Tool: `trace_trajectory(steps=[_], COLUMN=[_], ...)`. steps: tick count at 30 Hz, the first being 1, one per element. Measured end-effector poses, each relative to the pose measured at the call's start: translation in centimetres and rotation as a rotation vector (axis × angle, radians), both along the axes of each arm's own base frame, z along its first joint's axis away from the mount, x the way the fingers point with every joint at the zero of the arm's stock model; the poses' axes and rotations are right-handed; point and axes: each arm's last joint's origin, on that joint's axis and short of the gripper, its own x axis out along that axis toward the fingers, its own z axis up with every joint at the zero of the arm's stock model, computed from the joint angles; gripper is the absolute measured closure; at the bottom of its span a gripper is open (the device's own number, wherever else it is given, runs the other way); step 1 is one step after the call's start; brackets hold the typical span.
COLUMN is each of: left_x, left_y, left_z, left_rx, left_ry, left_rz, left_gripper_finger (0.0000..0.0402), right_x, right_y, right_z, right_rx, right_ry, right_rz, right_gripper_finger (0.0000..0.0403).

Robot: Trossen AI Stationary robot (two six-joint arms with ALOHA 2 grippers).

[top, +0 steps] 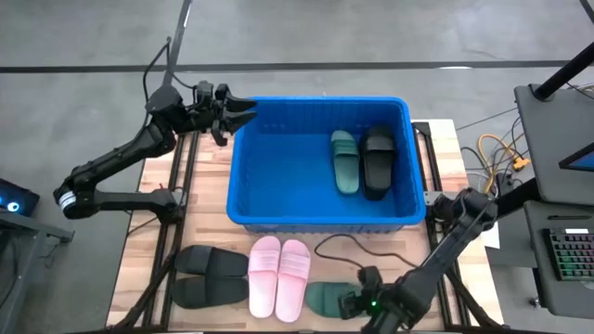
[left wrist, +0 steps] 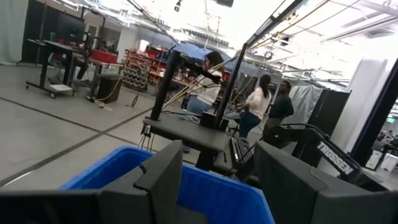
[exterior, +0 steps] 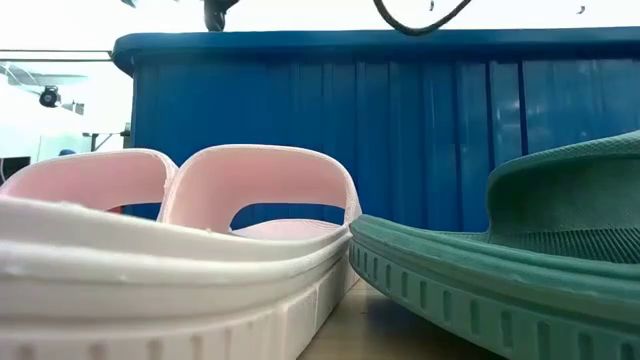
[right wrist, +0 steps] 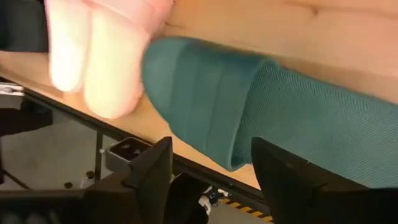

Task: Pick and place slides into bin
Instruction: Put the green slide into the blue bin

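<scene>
The blue bin (top: 320,218) stands at the table's middle and holds one dark green slide (top: 344,161) and one black slide (top: 378,160), both flat on its floor. A black pair (top: 206,276), a pink pair (top: 278,275) and a second green slide (top: 325,297) lie on the table near its front edge. My right gripper (top: 353,302) is low at that green slide's right end, open. In the right wrist view the slide (right wrist: 261,112) lies just ahead of the open gripper (right wrist: 211,148). My left gripper (top: 247,109) is open and empty above the bin's far left corner.
My right arm's black cable (top: 353,249) loops above the table between the bin and the green slide. In the low view the pink pair (exterior: 180,240) and the green slide (exterior: 520,260) stand before the bin wall (exterior: 400,130). People stand in the room beyond (left wrist: 261,99).
</scene>
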Motion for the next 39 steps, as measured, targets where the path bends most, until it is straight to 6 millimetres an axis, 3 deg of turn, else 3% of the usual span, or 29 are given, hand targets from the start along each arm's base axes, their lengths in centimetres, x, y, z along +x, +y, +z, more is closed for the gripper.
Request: trace_trajectory(steps=[12,23,29,39], left_x=[0.0,-0.1,-0.1,-0.1], left_y=[-0.1,-0.1,-0.1,-0.2], left_z=[-0.1,-0.1,-0.1,-0.1], left_rx=[-0.005,-0.031,-0.054,-0.057], left_ry=[0.018,0.015,0.013,0.013], left_rz=[-0.028,-0.033,-0.038,-0.046], left_gripper_finger=[0.0217,0.0217,0.0217,0.0217], right_x=[1.2,2.7,2.8,2.6], right_y=[1.2,0.4,0.4,0.3], right_z=[-4.4,-4.7,-4.7,-5.2], right_rx=[-0.048,-0.059,-0.063,-0.085], right_ry=[0.055,0.012,0.007,0.019], right_rz=[-0.033,-0.062,-0.034,-0.008], right_gripper_finger=[0.0175,0.0199,0.0247,0.0379])
